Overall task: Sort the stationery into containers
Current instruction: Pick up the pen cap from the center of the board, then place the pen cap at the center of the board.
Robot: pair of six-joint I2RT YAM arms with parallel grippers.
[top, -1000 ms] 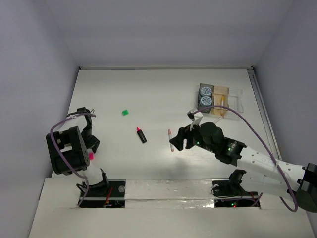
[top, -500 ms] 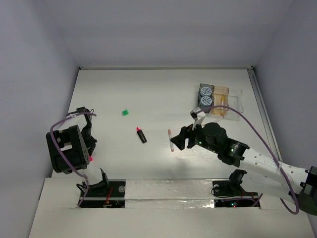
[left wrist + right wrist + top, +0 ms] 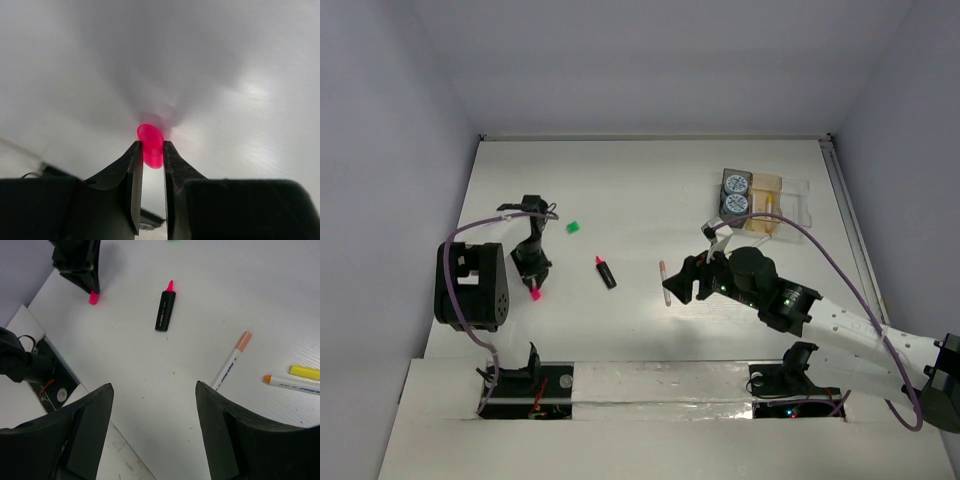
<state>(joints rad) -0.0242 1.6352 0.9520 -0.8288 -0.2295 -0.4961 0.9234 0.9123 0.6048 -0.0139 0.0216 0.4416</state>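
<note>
My left gripper (image 3: pixel 533 284) is shut on a small pink cap (image 3: pixel 151 145), tip down at the table, left of a black highlighter (image 3: pixel 606 272) with a bare pink tip. In the right wrist view the cap (image 3: pixel 93 298) and the highlighter (image 3: pixel 165 310) both show. My right gripper (image 3: pixel 154 390) is open and empty above the table, just right of a pink-white pen (image 3: pixel 665 283). An orange-tipped pen (image 3: pixel 295 385) and a yellow pen (image 3: pixel 305 372) lie beside it. The containers (image 3: pixel 790 192) stand far right; two blue-white rolls (image 3: pixel 735 193) sit in the dark grey tray.
A small green cap (image 3: pixel 573 227) lies far of the highlighter. Something yellow (image 3: pixel 765 215) lies in an amber tray. White walls ring the table; the arm bases and a raised strip (image 3: pixel 650 385) run along the near edge.
My left arm has swung from the table's left edge to the right and farther in, carrying the pink cap toward the highlighter. The right arm has barely moved.
</note>
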